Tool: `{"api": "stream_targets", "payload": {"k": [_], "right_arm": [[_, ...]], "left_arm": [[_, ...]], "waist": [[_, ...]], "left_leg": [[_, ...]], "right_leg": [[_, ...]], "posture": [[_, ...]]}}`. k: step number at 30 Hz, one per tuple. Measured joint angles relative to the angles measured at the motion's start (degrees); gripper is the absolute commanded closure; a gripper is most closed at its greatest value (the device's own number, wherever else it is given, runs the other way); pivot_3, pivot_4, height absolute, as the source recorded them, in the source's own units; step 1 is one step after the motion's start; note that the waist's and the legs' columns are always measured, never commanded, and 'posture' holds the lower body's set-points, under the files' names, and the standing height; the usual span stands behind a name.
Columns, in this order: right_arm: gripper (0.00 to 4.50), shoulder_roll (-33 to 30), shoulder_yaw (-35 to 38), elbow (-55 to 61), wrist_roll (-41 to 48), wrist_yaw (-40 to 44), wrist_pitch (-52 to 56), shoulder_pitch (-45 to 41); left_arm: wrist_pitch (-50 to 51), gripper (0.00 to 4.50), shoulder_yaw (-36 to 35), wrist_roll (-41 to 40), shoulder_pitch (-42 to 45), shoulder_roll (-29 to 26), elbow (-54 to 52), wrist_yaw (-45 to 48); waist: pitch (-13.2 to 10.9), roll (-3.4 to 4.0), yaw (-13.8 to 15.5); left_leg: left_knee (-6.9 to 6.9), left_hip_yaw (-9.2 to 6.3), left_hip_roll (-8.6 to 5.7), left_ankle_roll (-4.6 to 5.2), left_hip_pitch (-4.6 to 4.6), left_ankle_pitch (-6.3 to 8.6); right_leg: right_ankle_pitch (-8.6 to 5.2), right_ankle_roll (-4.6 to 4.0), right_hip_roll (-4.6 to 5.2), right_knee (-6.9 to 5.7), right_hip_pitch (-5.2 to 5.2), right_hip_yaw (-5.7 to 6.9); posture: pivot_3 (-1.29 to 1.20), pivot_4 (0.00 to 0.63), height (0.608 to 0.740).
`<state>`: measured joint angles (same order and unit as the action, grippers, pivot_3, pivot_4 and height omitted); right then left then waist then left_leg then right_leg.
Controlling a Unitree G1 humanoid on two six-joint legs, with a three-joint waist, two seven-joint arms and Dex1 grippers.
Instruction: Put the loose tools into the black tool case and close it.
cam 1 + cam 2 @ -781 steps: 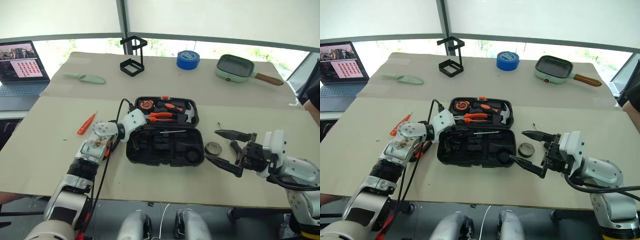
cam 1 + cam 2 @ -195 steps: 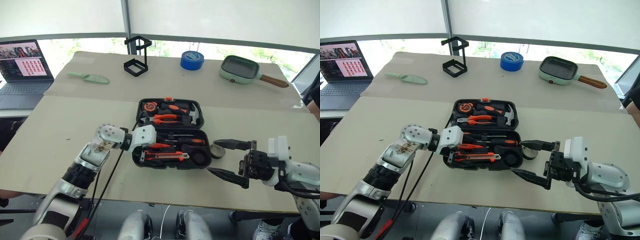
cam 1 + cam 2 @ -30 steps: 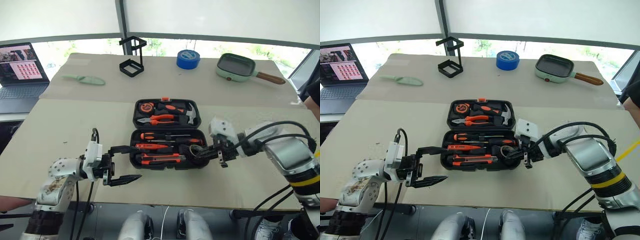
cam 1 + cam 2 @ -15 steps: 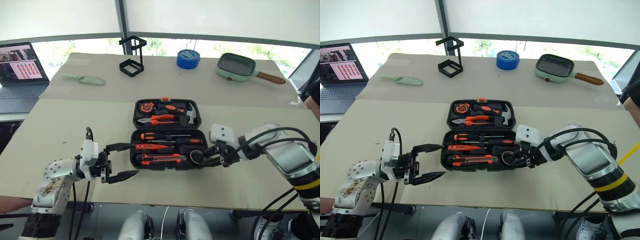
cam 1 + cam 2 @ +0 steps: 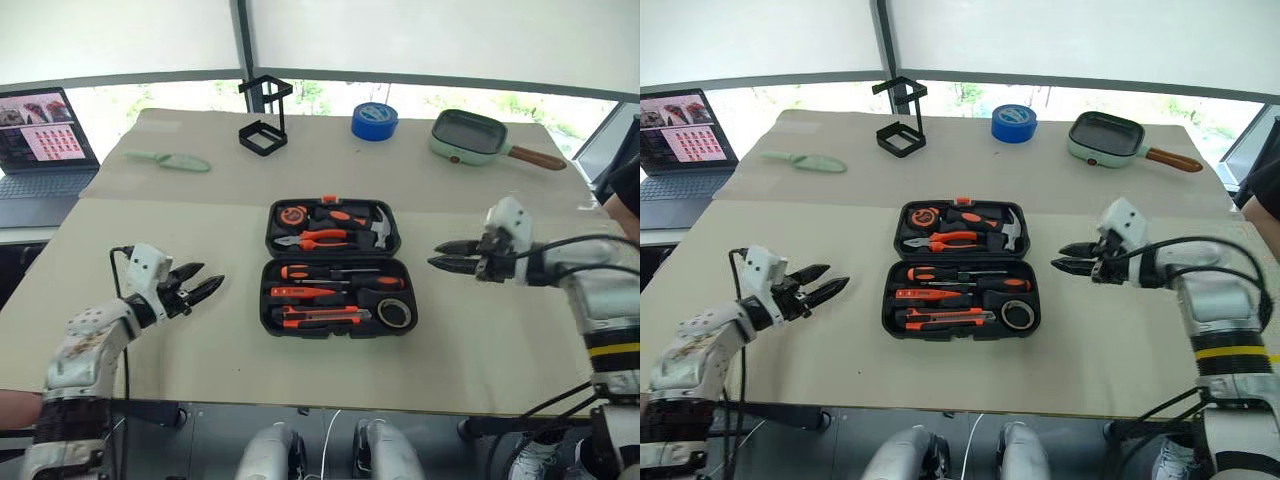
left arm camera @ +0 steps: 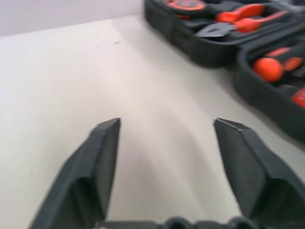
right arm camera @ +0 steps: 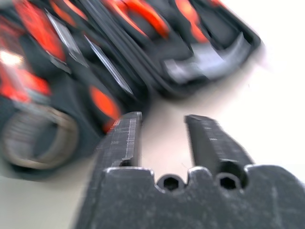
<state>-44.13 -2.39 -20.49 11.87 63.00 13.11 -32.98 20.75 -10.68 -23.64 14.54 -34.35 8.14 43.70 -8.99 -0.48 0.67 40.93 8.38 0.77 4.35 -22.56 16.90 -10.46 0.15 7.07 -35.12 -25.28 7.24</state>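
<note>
two empty tools, left and right, gape over the beige table by bright windows.

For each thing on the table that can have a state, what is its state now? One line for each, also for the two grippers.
black tool case: open, lid flat on the table
tape roll: inside the case
screwdrivers: inside the case
utility knife: inside the case
laptop: open, screen on
left gripper: jaws open, empty
right gripper: jaws open, empty
</note>
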Motion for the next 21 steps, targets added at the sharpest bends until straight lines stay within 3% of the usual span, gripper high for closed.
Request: {"api": "stream_targets", "payload": {"k": [2,5,10,15,21], "right_arm": [[4.48,3.02,-2.03,-5.39,-3.42,-2.57,-6.32,-1.25],[4.5,6.91,-4.13,-12.09,-6.45,-4.03,-13.67,-3.95],[4.5,12.0,-5.04,-19.13,-8.34,-3.97,-17.69,-7.46],[4.5,12.99,-5.59,-18.72,-8.71,-2.58,-19.35,-6.86],[4.5,11.28,-4.78,-1.84,-6.05,-0.11,-9.94,2.67]], "left_arm": [[0.88,3.28,1.93,0.98,2.88,2.08,0.92,-1.22],[0.84,4.4,4.51,2.59,6.1,3.61,2.95,-1.81],[0.61,4.49,10.02,7.08,10.59,4.03,7.71,-0.49],[-2.27,4.49,10.51,7.82,11.75,4.9,10.87,2.91],[-3.11,4.49,10.61,7.77,9.7,1.75,9.29,9.53]], "waist": [[0.0,0.0,-0.22],[-0.01,0.0,-0.93],[-0.01,0.0,-1.83],[-0.01,0.01,-1.82],[-0.01,0.02,-1.64]], "left_leg": [[-0.02,0.08,0.01,0.11,0.0,-0.16],[-0.1,0.12,0.02,-0.02,0.06,-0.27],[-0.22,0.17,0.08,-0.15,0.23,-0.35],[-0.24,0.18,0.11,-0.19,0.26,-0.37],[-0.37,0.08,0.14,-0.23,0.29,-0.33]], "right_leg": [[0.24,-0.4,-0.05,-0.01,-0.02,-0.03],[0.23,-0.42,-0.22,0.02,0.0,-0.04],[0.18,-0.47,-0.47,0.06,0.08,-0.12],[0.15,-0.54,-0.43,0.01,0.05,-0.15],[0.11,-0.63,-0.27,0.01,0.02,-0.14]], "posture": [[0.0,0.15,0.74],[0.0,0.15,0.74],[0.0,0.15,0.74],[0.0,0.15,0.74],[0.0,0.15,0.74]]}}
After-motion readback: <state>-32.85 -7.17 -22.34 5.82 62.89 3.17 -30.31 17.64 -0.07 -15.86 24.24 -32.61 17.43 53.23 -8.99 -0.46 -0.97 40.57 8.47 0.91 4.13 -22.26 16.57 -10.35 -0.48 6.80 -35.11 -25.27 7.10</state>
